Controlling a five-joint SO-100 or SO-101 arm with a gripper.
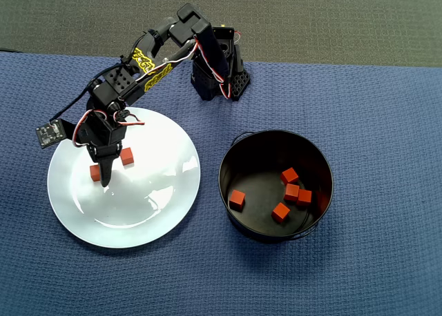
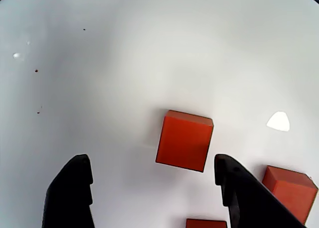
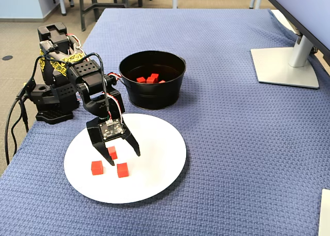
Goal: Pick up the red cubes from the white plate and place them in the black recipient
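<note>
The claw [image 3: 124, 157] is held over the white plate [image 3: 160, 158], its two black fingers [image 2: 75, 188] spread partly apart and pointed down at the plate; nothing is gripped. In the wrist view one red cube [image 2: 185, 140] is seen lying between the spread fingers, closer to the right one and touched by neither. Its faces are turned slightly askew to the line of the fingers; being a cube, no long axis is shown. Two more cubes are seen on the plate in that view, one [image 2: 290, 186] just beyond the right finger and one [image 2: 206, 223] cut off by the bottom edge. In the fixed view all three are seen grouped on the left half of the plate. Beside the plate on the blue-clothed tabletop [image 1: 387, 109] the black recipient [image 1: 231, 161] is stood upright, apart from the plate, and five red cubes [image 1: 289, 175] are seen lying on its floor
</note>
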